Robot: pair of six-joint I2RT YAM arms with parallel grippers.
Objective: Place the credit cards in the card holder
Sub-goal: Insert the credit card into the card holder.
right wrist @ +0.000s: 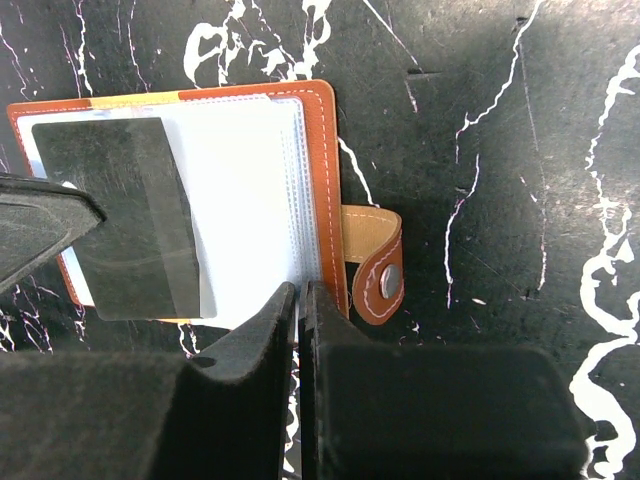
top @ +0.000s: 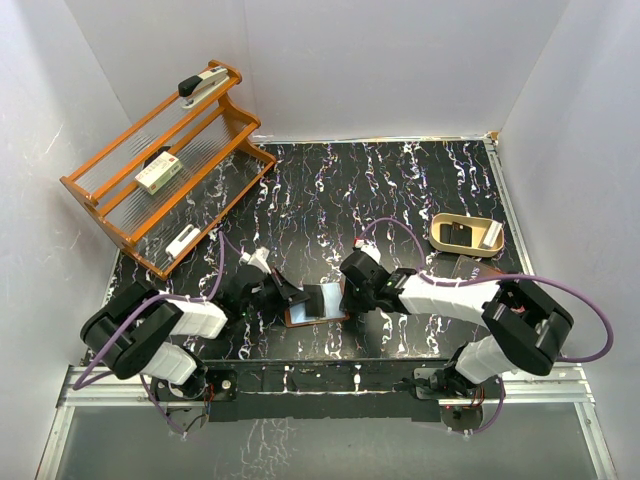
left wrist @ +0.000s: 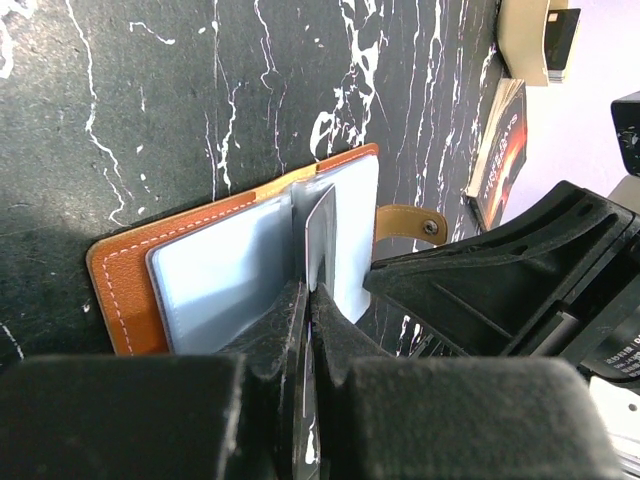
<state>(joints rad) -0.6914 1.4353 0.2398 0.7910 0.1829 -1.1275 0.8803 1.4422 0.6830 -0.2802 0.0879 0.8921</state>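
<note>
On the desk [top: 400, 190], at 6 o'clock, the open card holder [right wrist: 322, 180] lies partly hidden under both arms. The jaws of the left gripper [left wrist: 308, 292] clench a credit card [left wrist: 320, 235] on edge over its pockets. The jaws of the right gripper [right wrist: 299, 295] are clenched at the pocket edge, with anything between them unseen.

Black marbled desk [top: 400, 190]: an orange rack [top: 160, 170] stands far left, a tan tray [top: 466, 216] right, a book [left wrist: 500, 150] beside it, the card holder [right wrist: 322, 180] open near the front.
</note>
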